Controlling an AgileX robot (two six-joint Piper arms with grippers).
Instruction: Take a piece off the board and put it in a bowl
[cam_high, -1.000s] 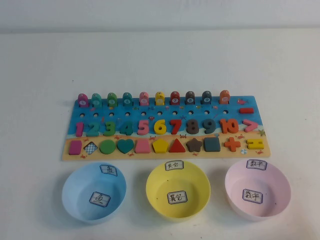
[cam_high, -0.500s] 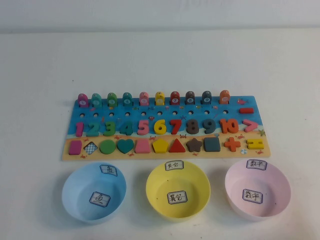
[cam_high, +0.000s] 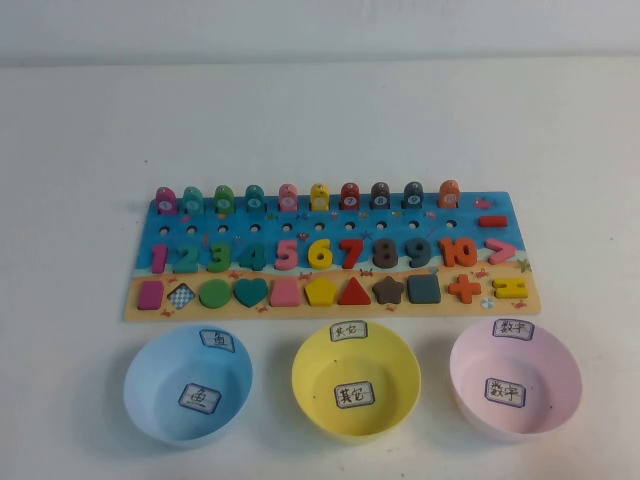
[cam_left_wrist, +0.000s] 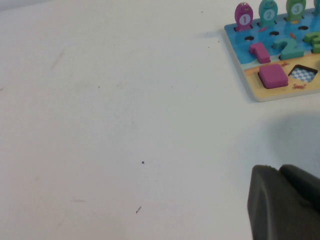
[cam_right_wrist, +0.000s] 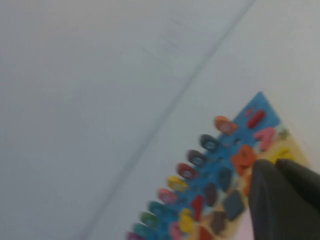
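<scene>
The puzzle board (cam_high: 330, 312) lies mid-table with a row of fish pegs, numbers 1 to 10 and a row of shapes. One shape slot (cam_high: 181, 295), second from the left, is empty and shows a checkered bottom. Three empty labelled bowls stand in front of it: blue (cam_high: 140, 385), yellow (cam_high: 305, 380), pink (cam_high: 565, 385). Neither gripper shows in the high view. My left gripper (cam_left_wrist: 280, 172) is shut and empty over bare table, off the board's left end (cam_left_wrist: 260, 92). My right gripper (cam_right_wrist: 275, 165) is shut and empty, raised near the board's right end (cam_right_wrist: 260, 100).
White table all round the board and bowls. The table's far edge meets a pale wall (cam_high: 320, 30) behind the board.
</scene>
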